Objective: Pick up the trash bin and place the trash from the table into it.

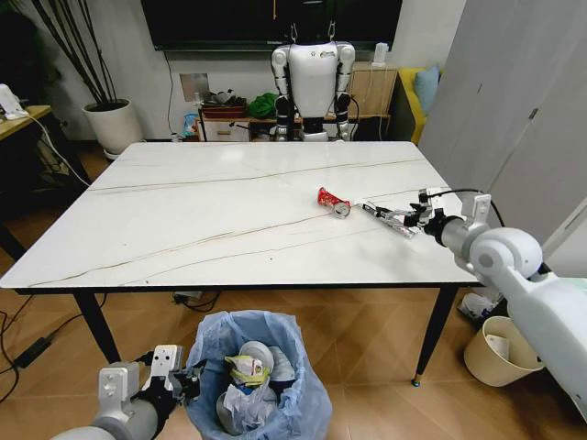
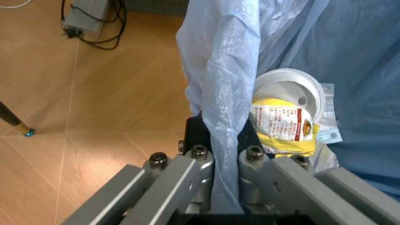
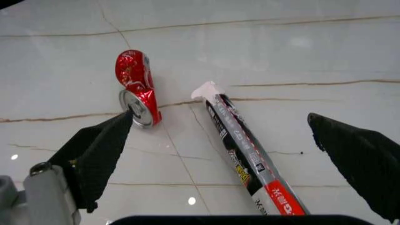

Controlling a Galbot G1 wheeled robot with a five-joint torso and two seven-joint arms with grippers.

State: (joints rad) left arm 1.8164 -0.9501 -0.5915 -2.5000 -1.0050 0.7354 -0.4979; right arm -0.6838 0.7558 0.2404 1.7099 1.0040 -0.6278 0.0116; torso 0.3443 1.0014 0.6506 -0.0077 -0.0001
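Table (image 1: 183, 211) is nearly cleared; two pieces left near its right side. Bin (image 1: 303, 403) sits low in front of the table, left gripper (image 2: 225, 187) pinched on the bag rim, with cup lid and yellow wrapper (image 2: 284, 126) inside. Right gripper (image 3: 218, 154) is spread wide over the stick wrapper (image 3: 240, 145), red can (image 3: 137, 86) just beside. Looks like the grasp step: next needs lowering and closing squarely on the stick without nudging the can.

A dark screen (image 1: 271, 23) hangs on the pale back wall, with a low wooden cabinet (image 1: 371, 90) under its right end and a white planter (image 1: 113, 124) of tall dark stems off to its left. The floor (image 1: 367, 357) is warm wooden parquet. Grey panelled doors (image 1: 514, 110) stand right of the screen.
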